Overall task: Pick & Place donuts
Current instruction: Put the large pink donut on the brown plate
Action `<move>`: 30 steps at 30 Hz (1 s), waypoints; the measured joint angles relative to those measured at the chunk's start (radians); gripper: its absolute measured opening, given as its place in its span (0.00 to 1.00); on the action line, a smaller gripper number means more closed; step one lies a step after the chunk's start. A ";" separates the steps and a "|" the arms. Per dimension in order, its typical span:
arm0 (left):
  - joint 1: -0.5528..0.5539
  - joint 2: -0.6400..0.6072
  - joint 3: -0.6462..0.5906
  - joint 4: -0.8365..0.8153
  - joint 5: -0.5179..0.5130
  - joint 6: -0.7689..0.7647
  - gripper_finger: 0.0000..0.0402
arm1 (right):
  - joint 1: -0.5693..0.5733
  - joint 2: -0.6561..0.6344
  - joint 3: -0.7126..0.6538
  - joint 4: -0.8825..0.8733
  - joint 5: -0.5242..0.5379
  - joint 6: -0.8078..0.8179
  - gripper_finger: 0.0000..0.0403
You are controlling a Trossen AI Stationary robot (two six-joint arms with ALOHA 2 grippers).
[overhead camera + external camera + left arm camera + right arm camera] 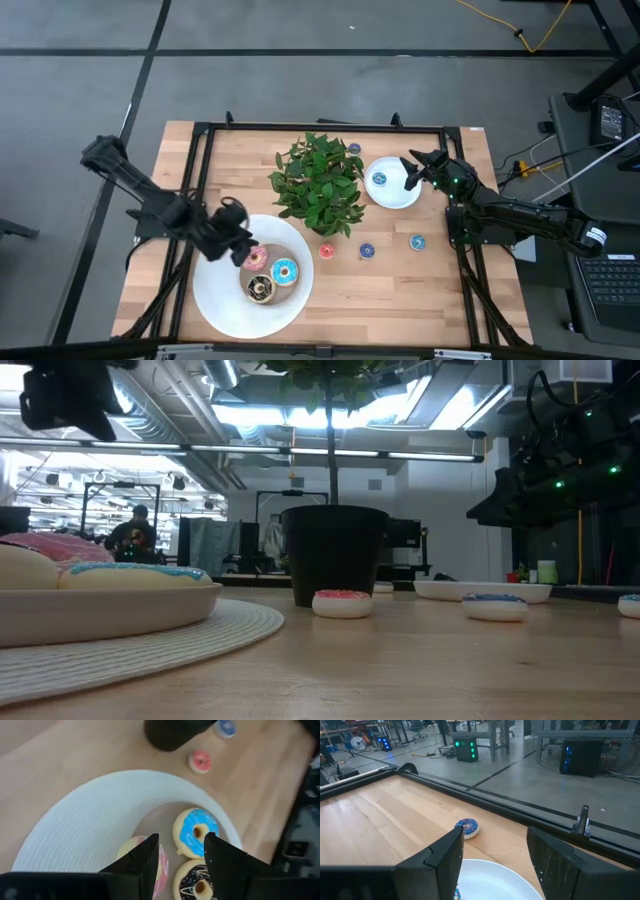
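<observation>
Three larger donuts lie on the big white plate (225, 300) at the near left: pink (256, 259), light blue (284, 271), chocolate (262, 289). My left gripper (181, 845) hangs open above them, at the plate's far-left side, touching nothing; one finger hides part of the pink donut (162, 865). Tiny donuts rest flat on the wood: red (327, 251), blue (367, 251), teal (416, 241), and one (466, 827) behind the plant. Another tiny blue one (379, 179) lies on the small white plate (395, 195). My right gripper (495, 855) stays open, level, over that plate's right rim.
A potted green plant (320, 185) stands mid-table between the two plates; its dark pot (335, 555) is close to the red tiny donut (342, 603). A black frame runs along the table's edges (320, 127). Bare wood lies near the front right (400, 300).
</observation>
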 joint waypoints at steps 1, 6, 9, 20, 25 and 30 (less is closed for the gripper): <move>0.012 0.036 0.020 -0.008 0.014 -0.015 0.37 | 0.000 0.000 0.000 0.000 0.000 0.000 0.54; 0.049 0.205 0.106 -0.072 0.077 -0.121 0.37 | 0.000 0.000 0.000 0.000 0.000 0.000 0.54; 0.041 0.284 0.144 -0.092 0.087 -0.185 0.37 | 0.000 0.000 0.000 0.000 0.000 0.000 0.54; -0.037 0.462 0.214 -0.137 0.106 -0.372 0.37 | 0.000 0.000 0.000 0.000 0.000 0.000 0.54; -0.046 0.518 0.242 -0.156 0.112 -0.382 0.37 | 0.000 0.000 0.000 0.000 0.000 0.000 0.54; -0.046 0.565 0.250 -0.156 0.114 -0.375 0.37 | 0.000 0.000 0.000 0.000 0.000 0.000 0.54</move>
